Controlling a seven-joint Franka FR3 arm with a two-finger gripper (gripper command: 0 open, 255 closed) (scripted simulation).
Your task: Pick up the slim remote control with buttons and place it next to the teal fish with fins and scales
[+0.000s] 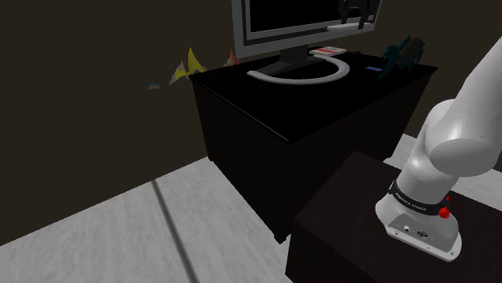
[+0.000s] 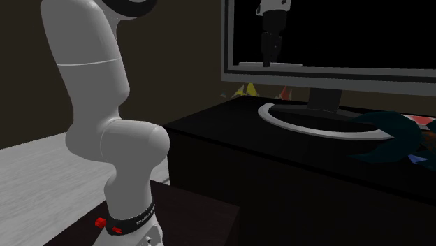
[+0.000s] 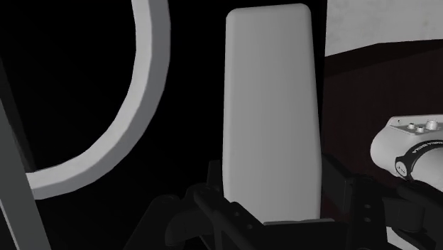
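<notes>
Gripper (image 3: 270,202) clamped on remote (image 3: 268,106), held aloft before monitor (image 2: 335,35).
Fingers pinched the plain grey slab across its narrow width, no buttons visible on the face shown. Judged that a fast swing could let the smooth slab pivot or slip from the grip. A low path could clip the monitor's ring foot (image 1: 302,74) or knock the teal fish (image 1: 402,55), which lay at about four o'clock of the gripper in the shoulder view, near the cabinet top's edge. Black cabinet (image 1: 306,137) also carried a small red item (image 1: 328,52) at seven o'clock of the gripper. Floor (image 1: 96,233) pale, walls dark, room dim; coloured shards (image 1: 189,66) sat at nine o'clock of the ring foot.
</notes>
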